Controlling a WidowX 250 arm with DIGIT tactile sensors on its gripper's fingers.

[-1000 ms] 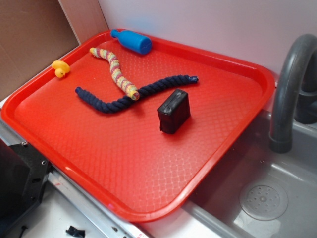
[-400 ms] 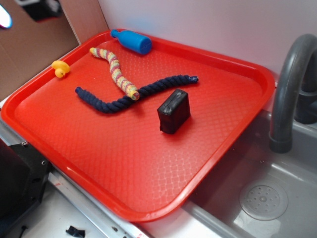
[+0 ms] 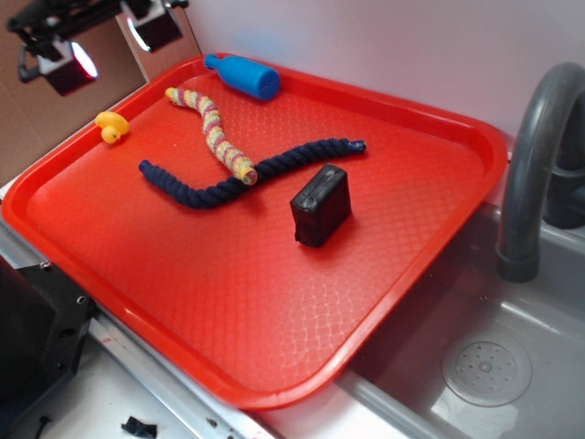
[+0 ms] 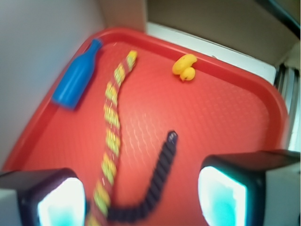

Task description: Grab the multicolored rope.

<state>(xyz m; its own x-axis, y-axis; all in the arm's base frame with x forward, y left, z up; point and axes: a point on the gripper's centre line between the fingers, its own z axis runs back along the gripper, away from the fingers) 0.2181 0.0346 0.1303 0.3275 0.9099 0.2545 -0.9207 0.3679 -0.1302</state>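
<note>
Gripper point(image 3: 101, 41) high over the tray's far left corner, well above everything. In the wrist view both fingers point(image 4: 56, 200) sit at the bottom corners with a wide gap between them, so the claw is spread and holding nothing.

Rope point(image 3: 212, 133) lies flat on the tray point(image 3: 411, 265), in the back left part, running from near the bottle point(image 3: 243, 75) down toward the middle. Its near end crosses the dark rope point(image 3: 206, 194); I judge it lies on top there, though the wrist view is too blurred to confirm. Far end is free, just beside the bottle but not touching.

Duck point(image 3: 111, 126) sits on the left rim area, apart from both ropes. Black block point(image 3: 321, 205) stands right of the crossing, near the dark rope. Sink point(image 3: 484, 366) and faucet point(image 3: 535, 155) off to the right, out of play.

Wrist view shows the rope point(image 4: 111, 141) running lengthwise between the fingers, slightly left of centre, dark rope point(image 4: 162, 165) curling in from the right.

My read: approach stage, descent begun. Best grasp is the rope's middle or upper stretch, clear of the crossing, so I don't pinch the dark rope too. Fingers should straddle the rope across its width; wrist may need a turn. Soft braid will squash and sag once lifted.
</note>
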